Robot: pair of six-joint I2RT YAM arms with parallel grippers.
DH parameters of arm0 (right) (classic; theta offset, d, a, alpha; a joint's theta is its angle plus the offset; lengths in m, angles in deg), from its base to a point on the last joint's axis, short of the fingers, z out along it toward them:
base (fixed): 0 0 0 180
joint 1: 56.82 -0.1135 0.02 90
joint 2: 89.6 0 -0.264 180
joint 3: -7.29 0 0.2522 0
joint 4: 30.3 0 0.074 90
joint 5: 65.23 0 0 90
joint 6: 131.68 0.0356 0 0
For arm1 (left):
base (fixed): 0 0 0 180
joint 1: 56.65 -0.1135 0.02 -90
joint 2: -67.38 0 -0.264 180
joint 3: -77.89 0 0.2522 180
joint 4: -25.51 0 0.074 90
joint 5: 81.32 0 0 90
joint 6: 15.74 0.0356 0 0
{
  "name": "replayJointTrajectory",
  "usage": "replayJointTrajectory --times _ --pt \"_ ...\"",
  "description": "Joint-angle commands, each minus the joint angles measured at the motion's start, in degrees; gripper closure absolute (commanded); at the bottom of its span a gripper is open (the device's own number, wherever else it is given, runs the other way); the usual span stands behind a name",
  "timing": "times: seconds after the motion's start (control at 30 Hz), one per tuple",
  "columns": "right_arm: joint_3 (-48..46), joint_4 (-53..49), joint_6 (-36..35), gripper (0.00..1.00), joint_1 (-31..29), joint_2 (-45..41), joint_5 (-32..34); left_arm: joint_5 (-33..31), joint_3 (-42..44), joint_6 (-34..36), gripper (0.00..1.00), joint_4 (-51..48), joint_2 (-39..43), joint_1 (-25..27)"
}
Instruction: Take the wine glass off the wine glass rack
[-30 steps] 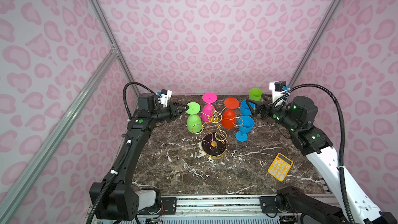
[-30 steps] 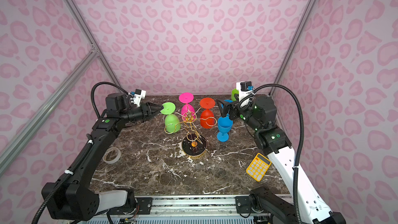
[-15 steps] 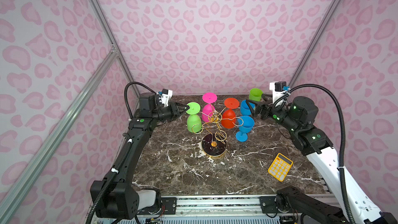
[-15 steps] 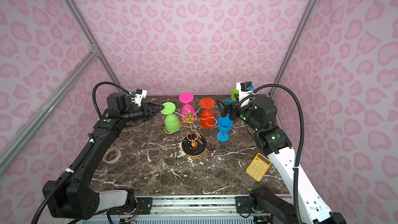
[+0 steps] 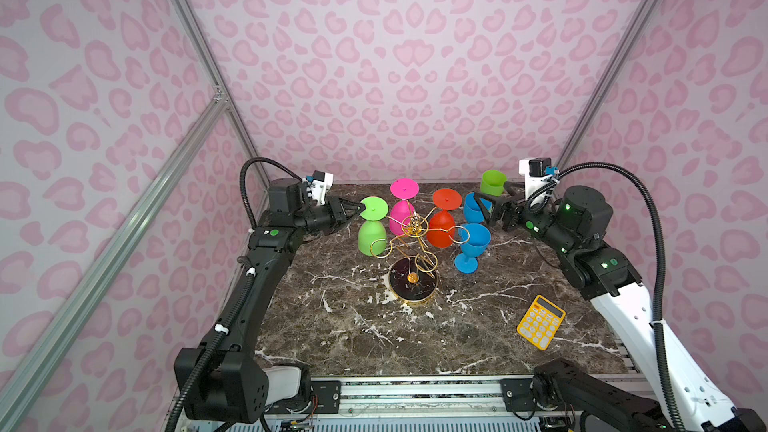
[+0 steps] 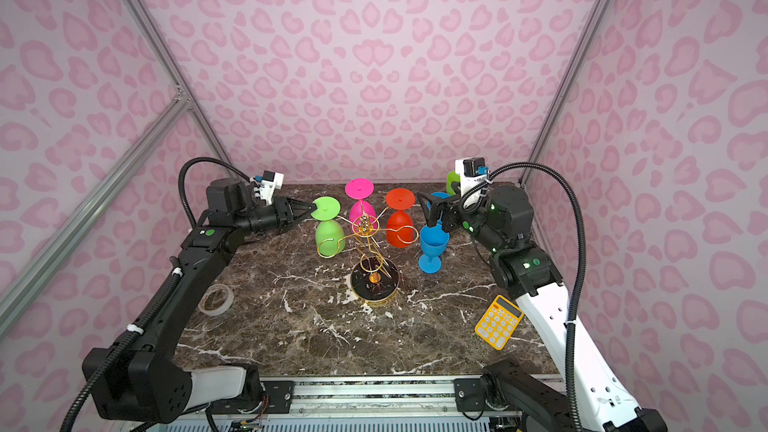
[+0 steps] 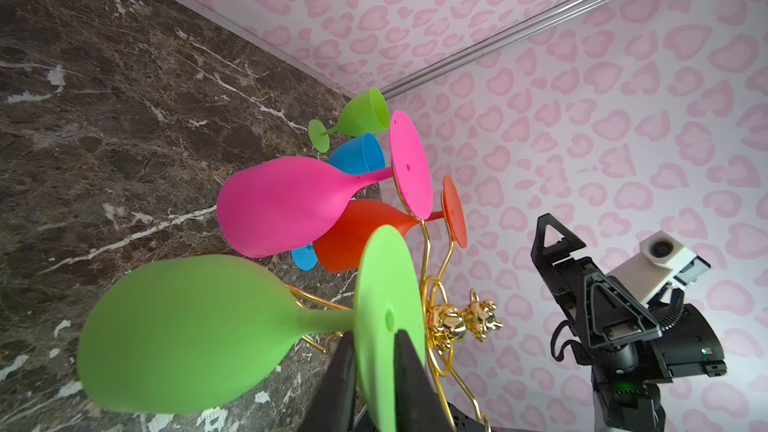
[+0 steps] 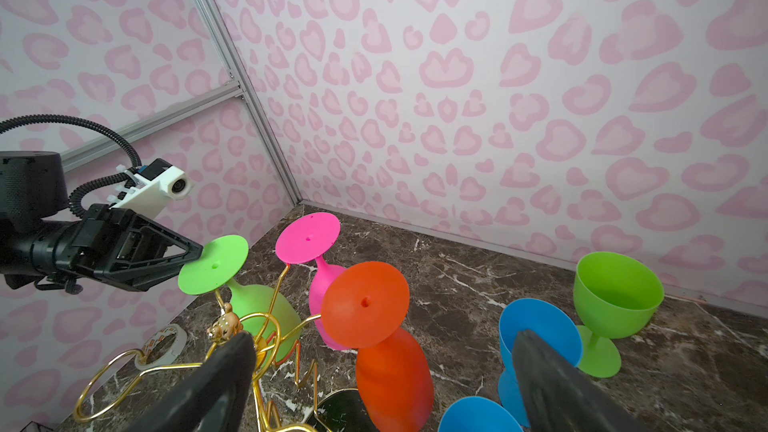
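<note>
The rack [image 5: 402, 289] stands mid-table [image 5: 374, 338]. The green glass [image 5: 371, 236] hangs foot-up on its left loop. The left gripper [image 5: 358, 210] is closing on the edge of this foot. The right gripper [image 5: 494, 203] is spread wide and holds nothing; it partly hides a blue glass [image 5: 469, 209]. The key signs on the calculator [image 5: 540, 322] and the red letters on the tape [image 8: 154, 342] are too small to read.
</note>
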Motion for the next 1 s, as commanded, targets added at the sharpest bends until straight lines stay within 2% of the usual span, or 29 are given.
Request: replayJointTrajectory --times 0.0,0.97 --pt "-0.4 0.5 0.4 0.02 0.0 0.1 -0.1 1.0 -0.6 -0.2 0.81 1.5 0.0 0.0" --pt "-0.1 0.9 0.9 0.02 0.0 0.5 -0.7 3.5 -1.3 -3.0 0.95 2.2 0.7 0.0"
